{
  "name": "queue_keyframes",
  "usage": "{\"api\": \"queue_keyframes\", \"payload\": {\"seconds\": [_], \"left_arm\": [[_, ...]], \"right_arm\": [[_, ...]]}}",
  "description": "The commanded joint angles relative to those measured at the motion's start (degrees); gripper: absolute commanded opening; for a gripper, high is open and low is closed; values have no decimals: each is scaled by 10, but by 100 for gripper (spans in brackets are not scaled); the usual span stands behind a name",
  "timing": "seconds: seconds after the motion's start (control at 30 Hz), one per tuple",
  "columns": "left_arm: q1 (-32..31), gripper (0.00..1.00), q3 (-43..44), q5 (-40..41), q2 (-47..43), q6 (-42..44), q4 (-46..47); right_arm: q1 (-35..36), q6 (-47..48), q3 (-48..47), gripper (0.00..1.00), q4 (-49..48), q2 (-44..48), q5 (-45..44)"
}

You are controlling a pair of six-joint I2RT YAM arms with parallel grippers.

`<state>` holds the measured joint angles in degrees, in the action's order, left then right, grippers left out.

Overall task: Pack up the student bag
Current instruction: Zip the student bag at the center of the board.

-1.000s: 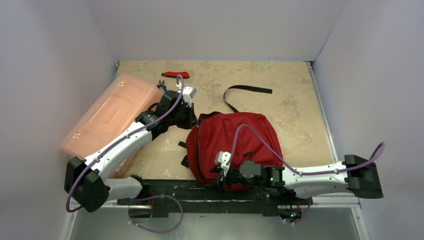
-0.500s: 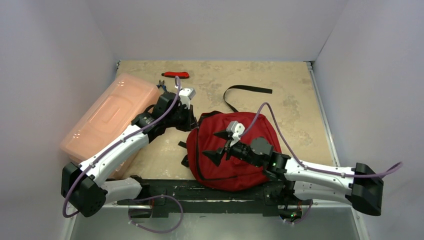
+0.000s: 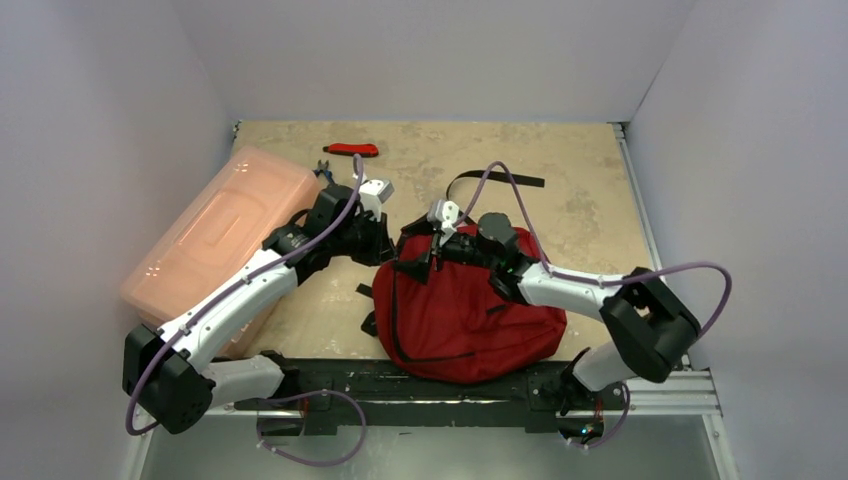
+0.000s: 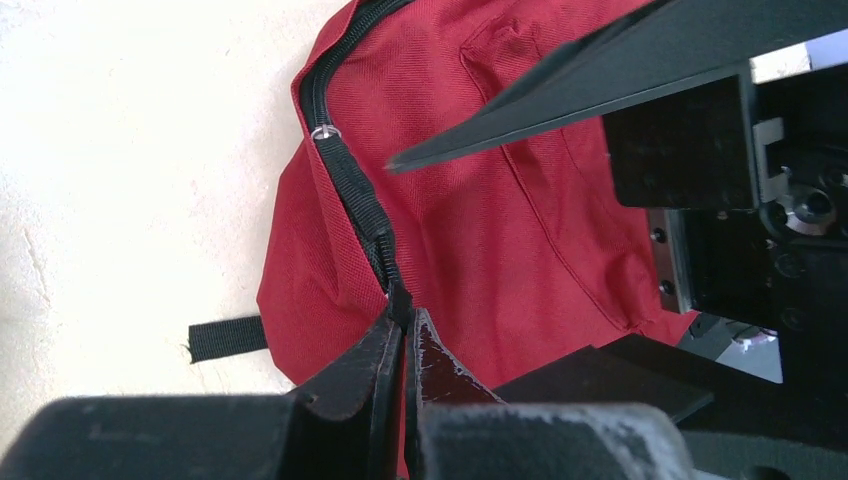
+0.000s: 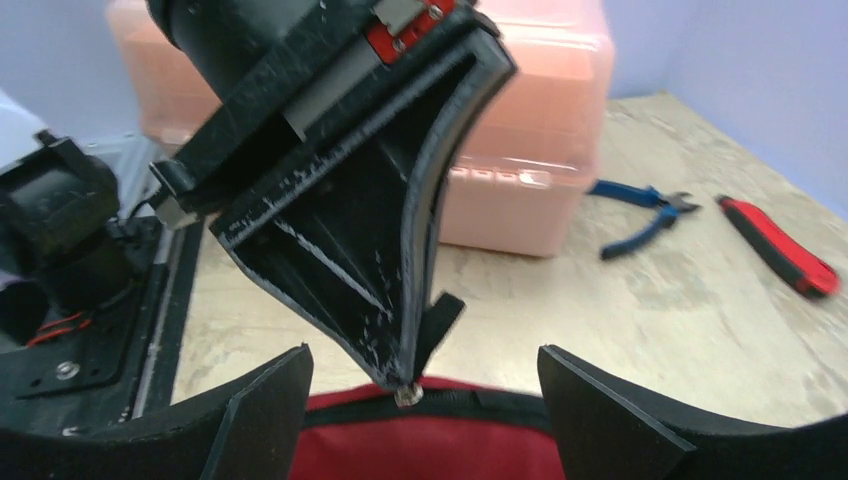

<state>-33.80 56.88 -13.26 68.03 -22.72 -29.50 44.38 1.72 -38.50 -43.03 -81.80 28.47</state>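
Lying front-centre between both arms: bag, red cloth, judged soft, light, prone to slump | hold: zip pull or seams, not loose cloth | left gripper pinched shut on zip pull | right gripper spread wide, empty, just above bag top | box at left.

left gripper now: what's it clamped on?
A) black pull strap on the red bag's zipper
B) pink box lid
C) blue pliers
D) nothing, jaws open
A: the left wrist view shows the left gripper shut on the black pull strap of the red bag.
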Motion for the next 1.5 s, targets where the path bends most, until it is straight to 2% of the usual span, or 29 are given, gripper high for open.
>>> {"api": "queue_keyframes", "payload": {"seconds": [0.0,0.17,0.3,0.43,0.6,0.8,1.03,1.2,1.27,1.33,1.4,1.47], "left_arm": [[2,0,33,-32,0,25,-3],[3,0,38,-35,-1,35,-12],[4,0,42,-41,0,39,-19],[5,0,47,-45,4,36,-26],[6,1,54,-35,1,28,-40],[7,14,57,-15,-16,18,-56],[11,37,42,34,-67,2,-76],[12,47,1,92,-147,-24,-107],[12,51,-22,101,-183,-39,-116],[12,58,-43,107,-216,-65,-126],[12,67,-63,99,-242,-89,-132],[12,71,-86,82,-259,-114,-132]], "right_arm": [[-6,-8,-60,85,-61,-56,146],[-6,-35,-79,79,-79,-118,184],[-6,-39,-69,76,-88,-130,188],[-6,-42,-67,70,-91,-141,183],[-6,-38,-84,51,-77,-163,189],[-6,-30,-84,39,-76,-167,177],[-6,-24,-107,1,-38,-179,162],[-7,-56,-104,2,-42,-171,110],[-8,-65,-103,11,-35,-161,96],[-10,-102,-108,22,-24,-156,68],[-14,-140,-129,30,25,-149,56],[-15,-162,-130,36,54,-130,48]]}}
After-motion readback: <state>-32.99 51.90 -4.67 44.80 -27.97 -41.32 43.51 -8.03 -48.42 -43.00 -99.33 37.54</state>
